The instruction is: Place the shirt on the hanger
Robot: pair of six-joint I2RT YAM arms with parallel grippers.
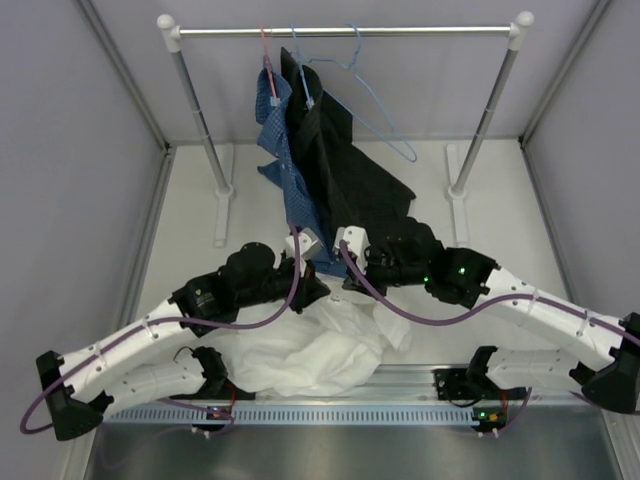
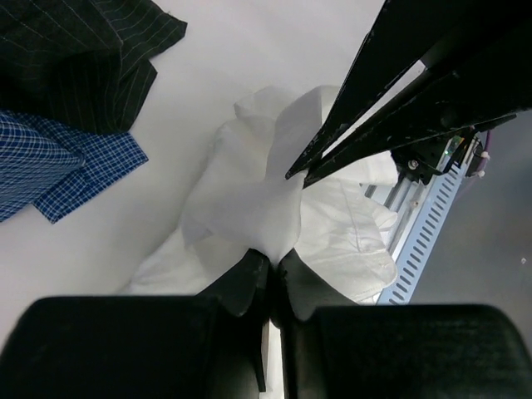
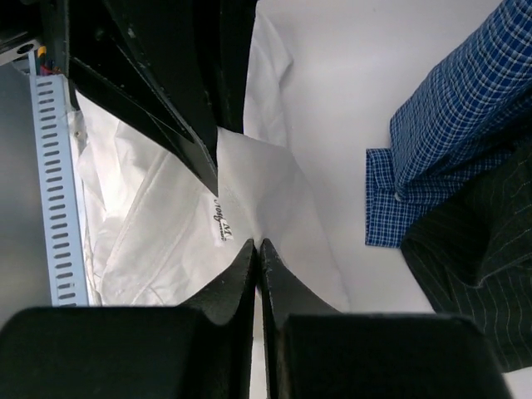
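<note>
The white shirt (image 1: 310, 355) lies crumpled on the table near the front edge, between the two arms. My left gripper (image 1: 317, 291) is shut on a fold of it (image 2: 249, 199), which is lifted a little. My right gripper (image 1: 353, 281) is shut on the shirt's fabric next to the collar label (image 3: 218, 221). The two grippers are close together, each showing in the other's wrist view. The light-blue wire hanger (image 1: 375, 108) hangs empty on the rail, to the right of the other garments and well behind both grippers.
A blue checked shirt (image 1: 283, 170) on a pink hanger and a black shirt (image 1: 345, 185) hang from the rack's rail (image 1: 400, 31), their hems reaching the table just behind the grippers. Rack posts stand left and right. A perforated rail (image 1: 330, 412) runs along the front edge.
</note>
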